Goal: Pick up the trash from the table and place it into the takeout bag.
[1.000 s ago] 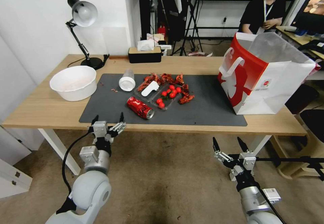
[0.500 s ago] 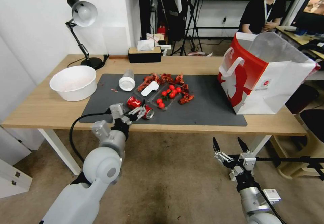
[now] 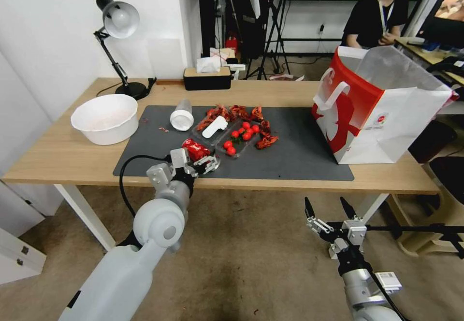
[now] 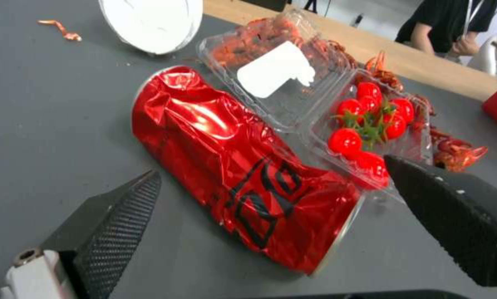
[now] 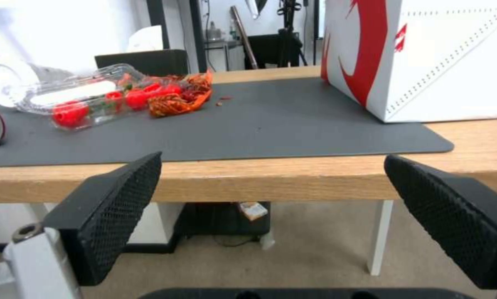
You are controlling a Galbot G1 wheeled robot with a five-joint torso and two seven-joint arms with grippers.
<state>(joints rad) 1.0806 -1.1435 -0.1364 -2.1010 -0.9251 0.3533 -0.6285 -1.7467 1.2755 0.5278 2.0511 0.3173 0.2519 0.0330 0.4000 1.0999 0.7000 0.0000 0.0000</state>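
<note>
Left arm has reached further in from the table edge; left gripper (image 3: 195, 159) now straddles the red soda can (image 4: 243, 166), fingers (image 4: 115, 224) spread wide, not touching it. Can lies on its side on the dark grey mat (image 3: 299, 152), crumpled, long axis diagonal, beside the tomato tray (image 4: 370, 133). Right gripper (image 3: 328, 208) parked below the table (image 3: 63, 156), spread open.

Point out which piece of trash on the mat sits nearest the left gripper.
The crushed red soda can, lying on its side at the mat's near edge. The left gripper, jaws open, straddles it. The clear cup with the white lid lies farther back.
</note>
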